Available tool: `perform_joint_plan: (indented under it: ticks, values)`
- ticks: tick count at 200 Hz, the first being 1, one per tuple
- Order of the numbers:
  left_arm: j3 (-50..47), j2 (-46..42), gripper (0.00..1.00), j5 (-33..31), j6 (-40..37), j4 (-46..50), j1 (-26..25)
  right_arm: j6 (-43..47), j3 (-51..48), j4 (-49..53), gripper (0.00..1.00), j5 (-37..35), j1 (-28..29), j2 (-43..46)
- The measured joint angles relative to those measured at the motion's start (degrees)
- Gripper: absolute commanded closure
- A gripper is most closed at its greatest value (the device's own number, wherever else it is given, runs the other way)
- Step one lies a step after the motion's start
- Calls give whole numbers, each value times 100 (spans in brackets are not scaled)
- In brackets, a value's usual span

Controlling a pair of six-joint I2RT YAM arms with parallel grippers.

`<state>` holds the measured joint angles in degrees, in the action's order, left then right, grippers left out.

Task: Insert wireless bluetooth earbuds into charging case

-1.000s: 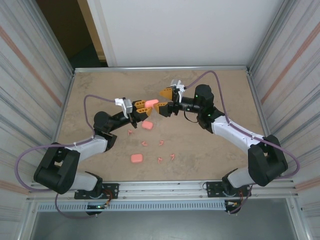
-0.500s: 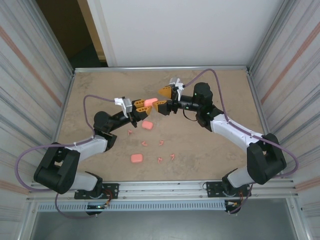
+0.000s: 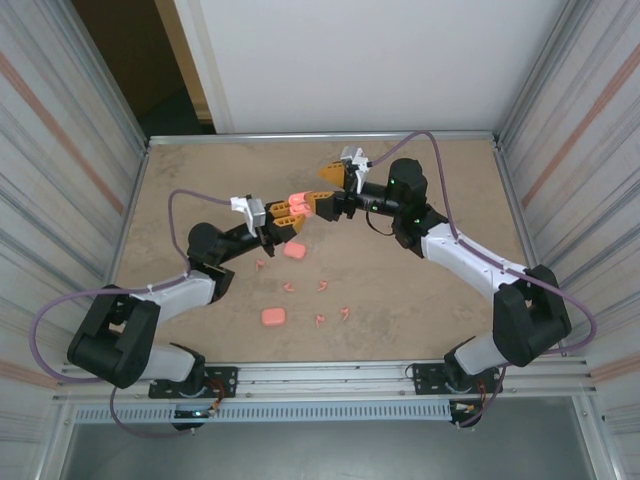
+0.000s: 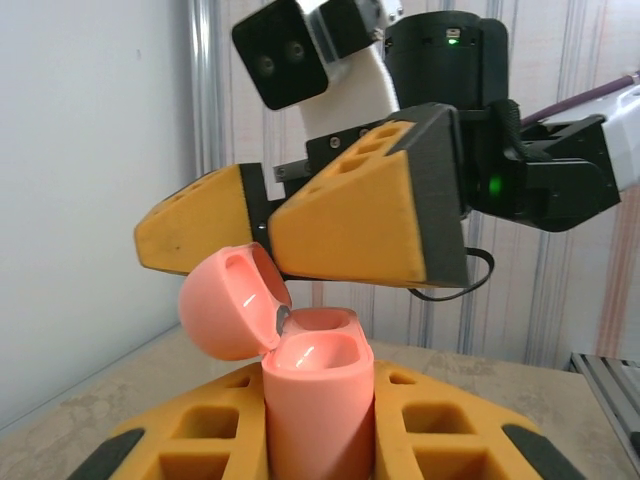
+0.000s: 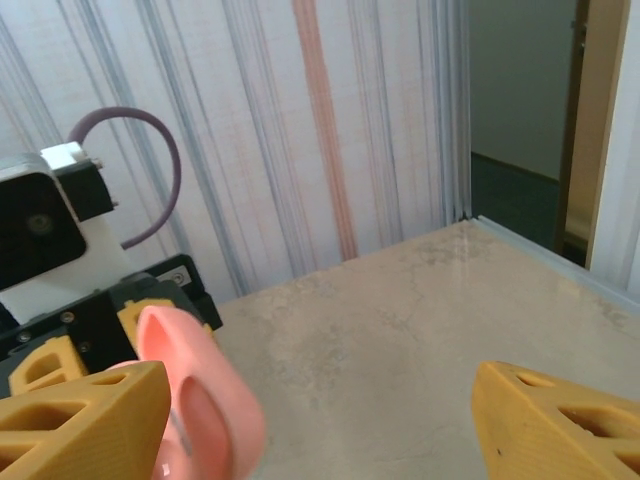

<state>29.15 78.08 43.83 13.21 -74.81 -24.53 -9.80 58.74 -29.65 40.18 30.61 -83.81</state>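
The charging case is clamped upright between the fingers of the left gripper and raised above the table. Its lid is swung open toward 9 o'clock in the left wrist view, and the wells appear empty. The right gripper is held with its jaws apart at the case's 3 o'clock in the top view. Whether a finger touches the lid cannot be told. The wireless bluetooth earbuds are scattered on the table toward 6 o'clock of the held case, among two other pink cases. The opening step is judged done. Next, an earbud is to be pinched by the right gripper and seated in a well, which calls for fine alignment.
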Motion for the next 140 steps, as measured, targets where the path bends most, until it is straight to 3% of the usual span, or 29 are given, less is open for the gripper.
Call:
perform_joint_plan:
  ticks: [72, 140]
  values:
    - [-68, -275, 100, -271, -229, 385, -2, 85, -105, 509, 21, -129, -37, 476]
    - [-658, -1108, 100, -940, -577, 929, 17, 122, -404, 1840, 23, -647, -114, 1360]
